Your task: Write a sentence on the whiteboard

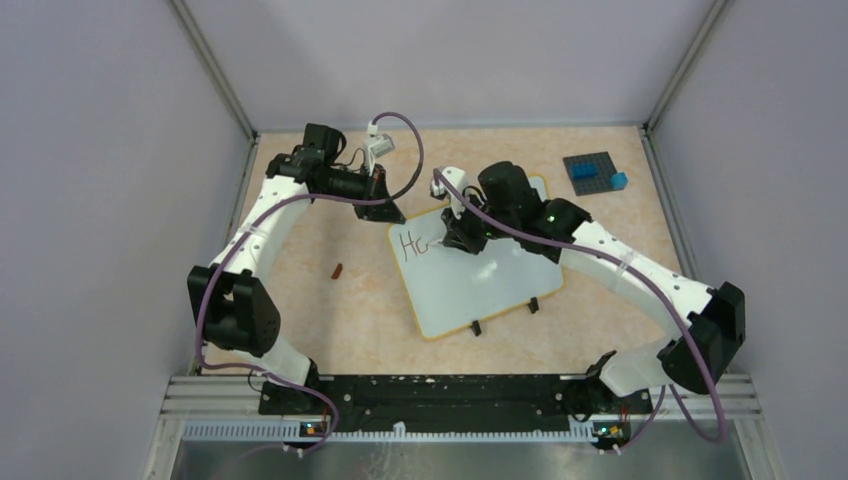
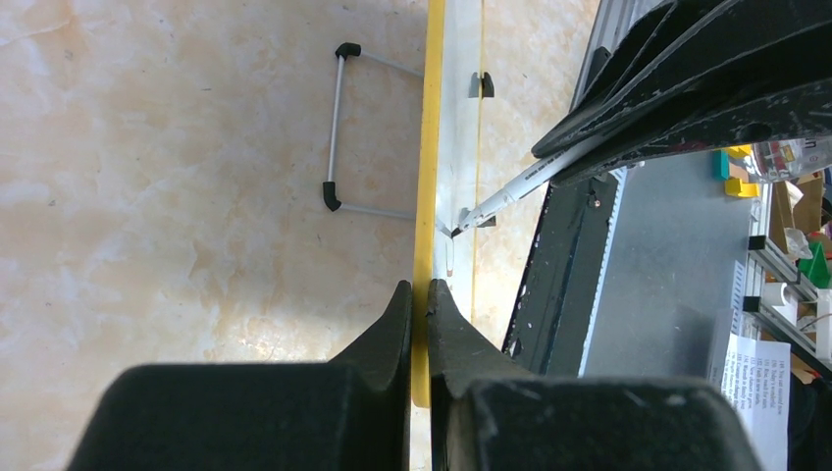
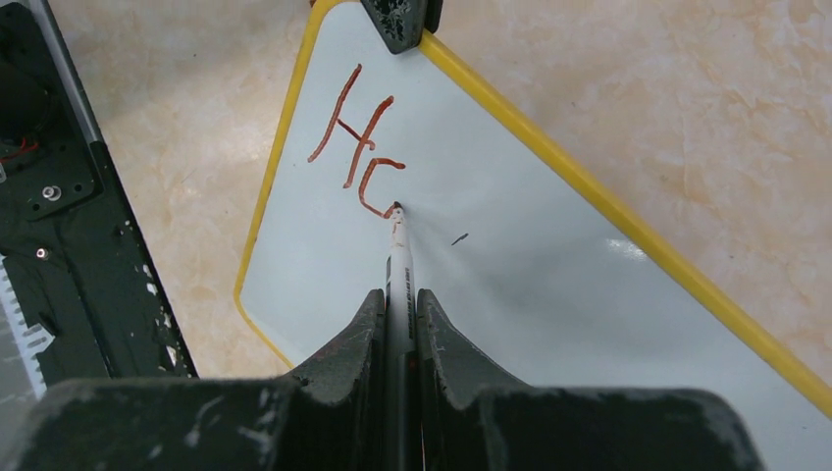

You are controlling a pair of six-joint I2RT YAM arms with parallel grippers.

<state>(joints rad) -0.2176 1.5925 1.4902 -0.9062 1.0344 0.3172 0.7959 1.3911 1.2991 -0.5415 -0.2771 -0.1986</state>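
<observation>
**Step in hand: forming the second letter of the first word.**

The whiteboard (image 1: pixel 480 285) stands tilted mid-table, turned at an angle, with its two black feet toward the arm bases. The left gripper (image 2: pixel 419 289) has its jaws pressed onto the yellow rim at the board's far-left corner and steadies it there. The right gripper (image 3: pixel 400 299) pinches the marker (image 3: pixel 397 255) along its barrel, tip down on the white surface.

Of the sentence (image 3: pixel 358 147), only an "H" and an open curve show (the curve reads as a "c" until it is closed into an "o"). The task appears to be at an early stage.

To do the step well:

1. Hold tip pressure light and even. A hard press is likely to skid the board or splay the tip.
2. Close the curve back to its starting point before lifting.
3. Lift clear between letters, so no trailing line joins them.
4. Match letter height to the "H", and run the line parallel to the long yellow edge.
5. Leave the left clamp on the rim throughout the stroke. The board looks light and would probably shift without it.
</observation>
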